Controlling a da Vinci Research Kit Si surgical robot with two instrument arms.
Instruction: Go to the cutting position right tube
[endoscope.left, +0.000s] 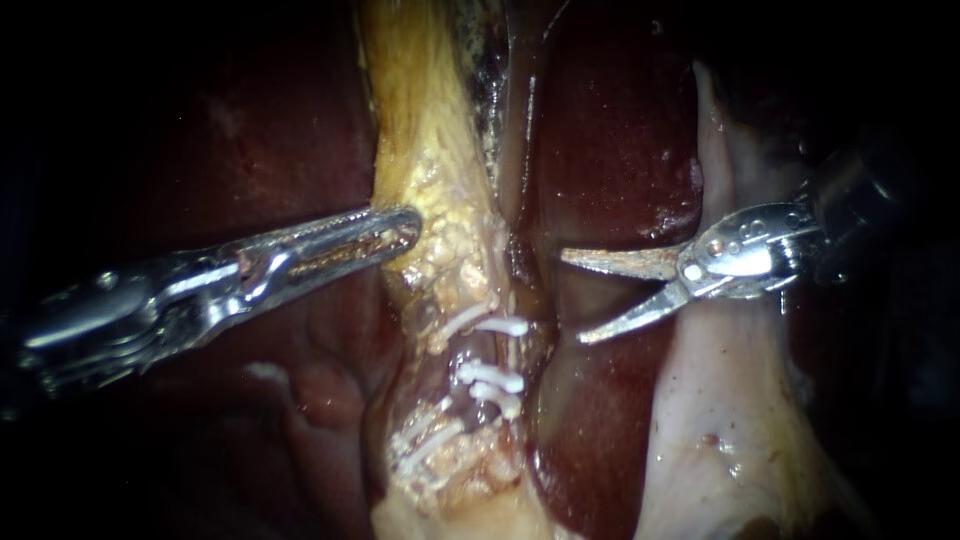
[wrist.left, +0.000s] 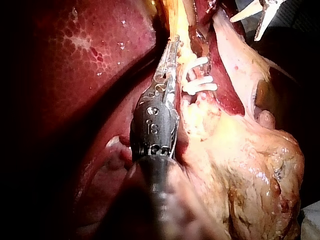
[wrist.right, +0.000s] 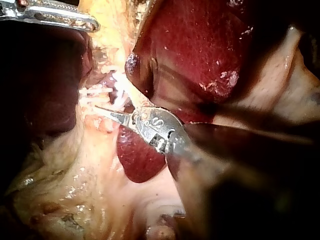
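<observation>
Bright centre, deep shadow at edges

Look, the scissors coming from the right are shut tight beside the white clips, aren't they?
No: the right instrument has its blades open, with a clear gap between them. It does sit beside the white clips. The endoscope view shows it.

Endoscope: set close to the tissue and faced square onto it. Left instrument (endoscope.left: 410, 230) is admitted at 9 o'clock, right instrument (endoscope.left: 571, 298) at 3 o'clock; white clips (endoscope.left: 490, 375) are held just below centre. Left wrist camera: mounted behind its own shaft, aimed along it, very near. Right wrist camera: mounted likewise, aimed from the opposite side. The clips, the liver (endoscope.left: 610, 150) beside them and both instrument tips are shared by all three views.
</observation>
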